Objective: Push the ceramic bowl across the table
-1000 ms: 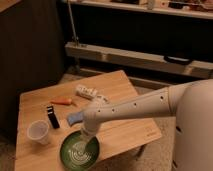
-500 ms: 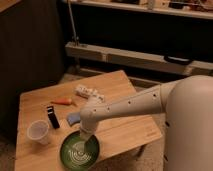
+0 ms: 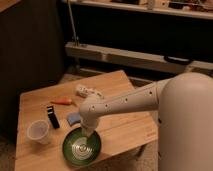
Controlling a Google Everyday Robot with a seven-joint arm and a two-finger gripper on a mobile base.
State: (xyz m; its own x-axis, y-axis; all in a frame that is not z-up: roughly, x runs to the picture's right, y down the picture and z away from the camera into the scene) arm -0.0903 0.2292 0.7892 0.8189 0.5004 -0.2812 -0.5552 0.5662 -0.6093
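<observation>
Green bowl point(image 3: 78, 150) is seen slightly moved near the table's point(image 3: 125, 126) front edge. The gripper point(image 3: 87, 132) has been kept at its far rim, its opening indiscernible, so the push is judged barely begun.

One desk point(image 3: 125, 125) is recorded. Counted on it: one ceramic bowl point(image 3: 75, 150), dark green; one translucent plastic cup point(image 3: 39, 131); one black oblong item point(image 3: 53, 116); one blue item point(image 3: 74, 118); one orange item point(image 3: 63, 102); one white item point(image 3: 88, 92). One hand point(image 3: 86, 135) is noted, placed low over the bowl's far side.
</observation>
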